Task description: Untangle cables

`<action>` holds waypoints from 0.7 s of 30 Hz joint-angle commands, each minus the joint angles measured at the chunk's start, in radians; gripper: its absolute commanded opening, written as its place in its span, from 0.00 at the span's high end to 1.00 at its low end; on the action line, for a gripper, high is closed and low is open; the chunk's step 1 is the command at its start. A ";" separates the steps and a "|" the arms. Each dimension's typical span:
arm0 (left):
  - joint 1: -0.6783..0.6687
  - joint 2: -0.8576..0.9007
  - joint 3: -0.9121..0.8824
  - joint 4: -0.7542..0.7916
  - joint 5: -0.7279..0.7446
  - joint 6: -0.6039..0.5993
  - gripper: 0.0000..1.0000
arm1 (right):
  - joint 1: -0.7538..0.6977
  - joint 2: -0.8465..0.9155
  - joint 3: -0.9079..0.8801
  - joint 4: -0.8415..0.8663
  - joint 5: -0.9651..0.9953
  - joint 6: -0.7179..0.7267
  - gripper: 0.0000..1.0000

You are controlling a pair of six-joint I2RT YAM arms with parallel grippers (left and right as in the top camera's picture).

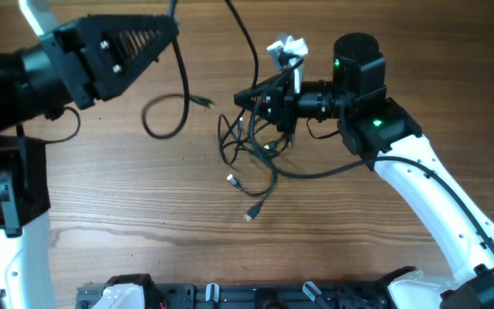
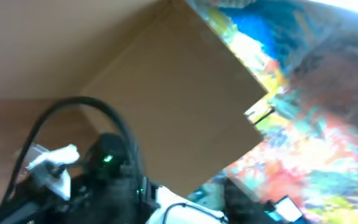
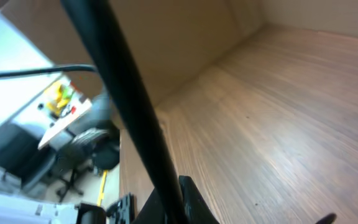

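The thin black cables lie tangled in a bundle (image 1: 249,148) on the wooden table at centre, with two small plugs (image 1: 230,180) (image 1: 251,215) trailing below. My right gripper (image 1: 251,99) points left over the bundle's top and is shut on a cable strand, which crosses the right wrist view (image 3: 126,106) between the fingers (image 3: 182,202). My left gripper (image 1: 172,31) is raised at upper left and is partly open beside a cable. That cable hangs down into a loose loop (image 1: 165,120) ending in a plug (image 1: 205,103). It arcs across the left wrist view (image 2: 79,102), where the fingers do not show.
A white crumpled piece (image 1: 286,47) sits on top of the right arm's wrist. A black rack (image 1: 230,296) runs along the table's front edge. Another cable strand (image 1: 245,39) rises from the bundle past the top edge. Cardboard walls (image 2: 166,93) stand behind the table.
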 commanded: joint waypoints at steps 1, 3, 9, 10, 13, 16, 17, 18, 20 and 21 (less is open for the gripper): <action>-0.004 0.039 0.006 -0.155 -0.006 0.364 0.21 | -0.017 0.005 0.046 -0.037 0.076 0.100 0.96; -0.004 0.064 0.006 -0.316 -0.080 0.483 0.01 | -0.017 0.005 0.113 -0.178 0.174 0.085 0.96; -0.004 0.173 0.005 -0.761 -0.602 0.650 0.00 | -0.017 0.006 0.369 -0.604 0.483 -0.020 0.96; -0.004 0.193 0.003 -0.802 -0.675 0.650 0.00 | -0.017 0.006 0.407 -0.642 0.521 -0.021 0.96; -0.004 0.256 -0.005 -0.888 -0.780 0.650 0.00 | -0.017 0.006 0.528 -0.686 0.572 -0.042 0.96; -0.004 0.326 -0.005 -0.938 -0.806 0.651 0.00 | -0.017 0.005 0.657 -0.649 0.642 -0.039 0.96; -0.004 0.336 -0.005 -0.941 -0.809 0.651 0.00 | -0.017 0.005 0.679 -0.632 0.661 -0.040 0.96; -0.004 0.343 -0.005 -0.941 -0.809 0.651 0.00 | -0.017 0.005 0.702 -0.610 0.689 -0.042 0.96; -0.004 0.350 -0.005 -0.941 -0.809 0.651 0.00 | -0.017 0.005 0.729 -0.562 0.741 -0.067 0.96; -0.004 0.350 -0.005 -0.941 -0.809 0.651 0.00 | -0.017 0.005 0.735 -0.527 0.748 -0.106 0.96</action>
